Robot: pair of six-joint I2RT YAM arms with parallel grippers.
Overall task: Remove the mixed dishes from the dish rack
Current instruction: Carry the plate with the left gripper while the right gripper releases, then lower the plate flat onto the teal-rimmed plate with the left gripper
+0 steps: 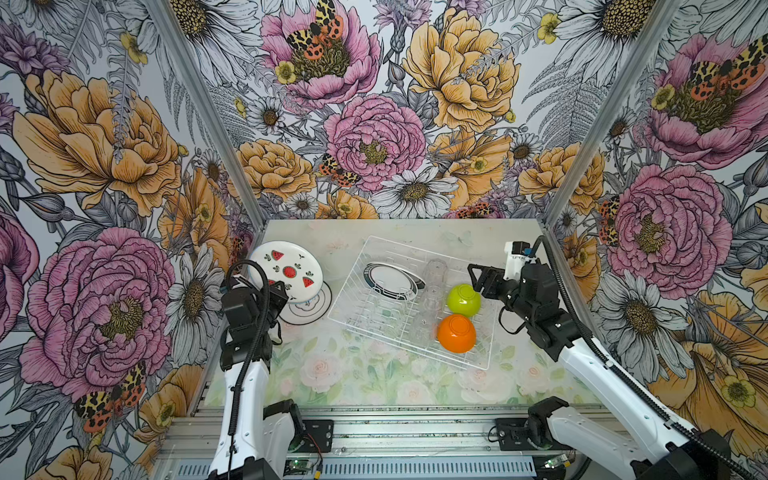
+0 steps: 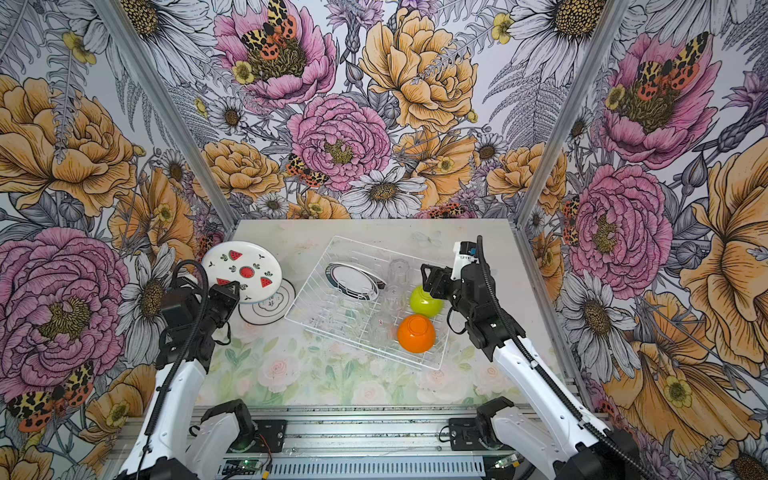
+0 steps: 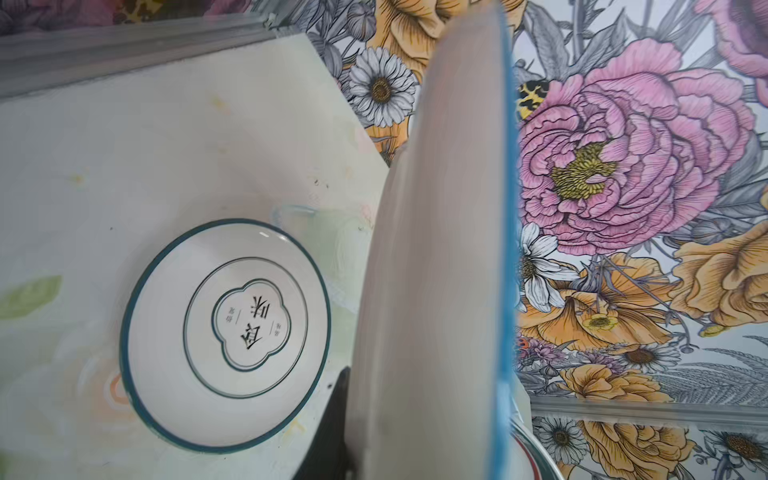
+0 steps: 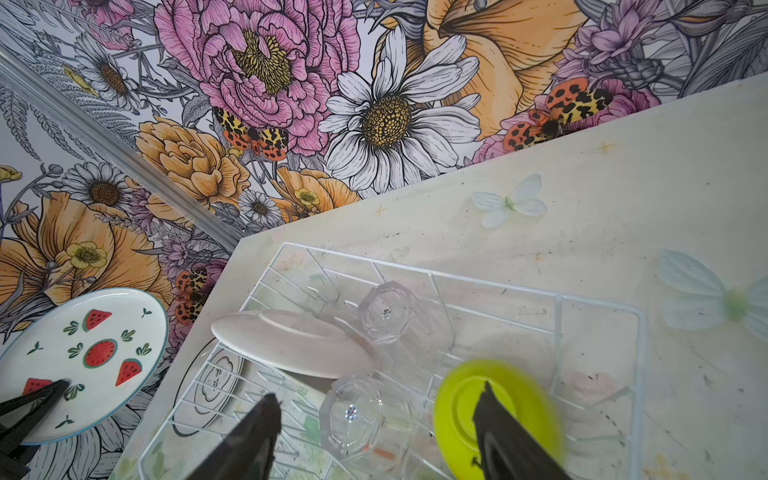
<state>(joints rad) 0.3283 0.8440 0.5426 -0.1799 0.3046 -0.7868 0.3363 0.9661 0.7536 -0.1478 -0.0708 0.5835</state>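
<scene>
Dishes fill much of the rack [image 1: 365,316] [image 2: 328,320], which sits askew in the middle of the table [image 1: 332,374]. A dark-rimmed plate [image 1: 392,280] [image 2: 353,282] leans on its prongs, with its white underside showing in the right wrist view [image 4: 291,340]. Beside it, clear tumblers [image 1: 432,295] [image 2: 382,324] [image 4: 357,411] lie on the wires. On the rack's right side, a green bowl [image 1: 463,299] [image 2: 426,301] and an orange bowl [image 1: 457,332] [image 2: 416,333] rest upside down, just beside each other. Outside the rack, at the table's far left, the left gripper [image 1: 280,286] [image 2: 228,289] is clamped on the near rim of the watermelon plate [image 1: 286,270] [image 2: 243,270] [image 4: 83,357]. It holds the plate tilted in the air, face toward the top views. The left wrist view shows the plate's plain back and blue edge [image 3: 432,291]. Beneath it, a teal-ringed plate [image 1: 311,311] [image 2: 270,309] [image 3: 224,336] lies flat on the table, partly covered in both top views. The right gripper [image 1: 473,278] [image 2: 426,278] [image 4: 378,395] hangs over the rack's right edge with its jaws spread wide and nothing between them. One finger [image 4: 498,428] overlaps the green bowl's blurred base [image 4: 461,407], and whether it touches the bowl cannot be told.
</scene>
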